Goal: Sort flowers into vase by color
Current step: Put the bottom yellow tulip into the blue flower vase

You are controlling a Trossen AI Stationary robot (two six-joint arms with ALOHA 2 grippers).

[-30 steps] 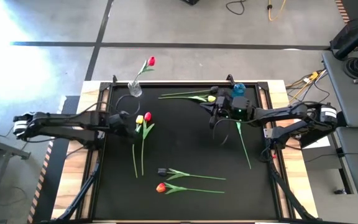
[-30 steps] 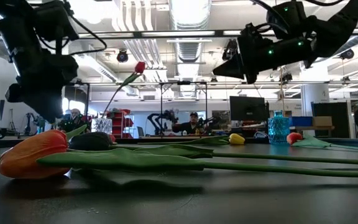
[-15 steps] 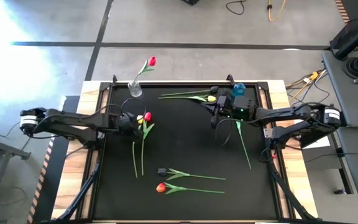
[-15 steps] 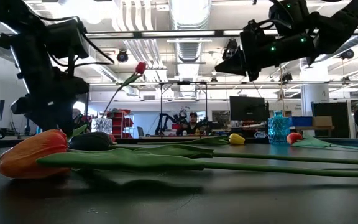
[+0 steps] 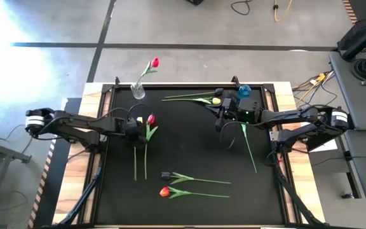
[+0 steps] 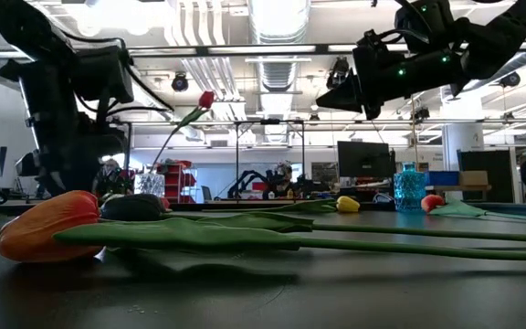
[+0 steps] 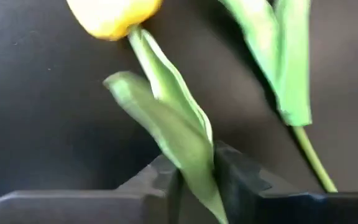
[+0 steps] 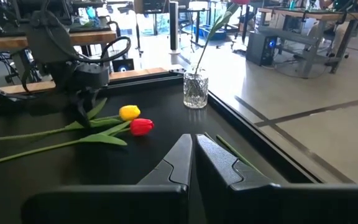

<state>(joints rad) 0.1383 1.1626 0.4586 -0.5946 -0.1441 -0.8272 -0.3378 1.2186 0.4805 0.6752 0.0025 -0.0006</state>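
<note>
The left claw (image 7: 194, 180) is pinching the green stem of a yellow-headed artificial tulip (image 7: 114, 15) on the black table (image 5: 189, 149). The right claw (image 8: 193, 163) is hanging closed, empty.

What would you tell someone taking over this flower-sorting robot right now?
Left gripper: low on the mat, shut on a yellow tulip by its leaf.
Right gripper: shut, raised near the blue vase.
Done: one red tulip stands in the clear vase.
Left: loose red tulip, second yellow tulip, dark tulip and orange tulip lie on the mat.
</note>
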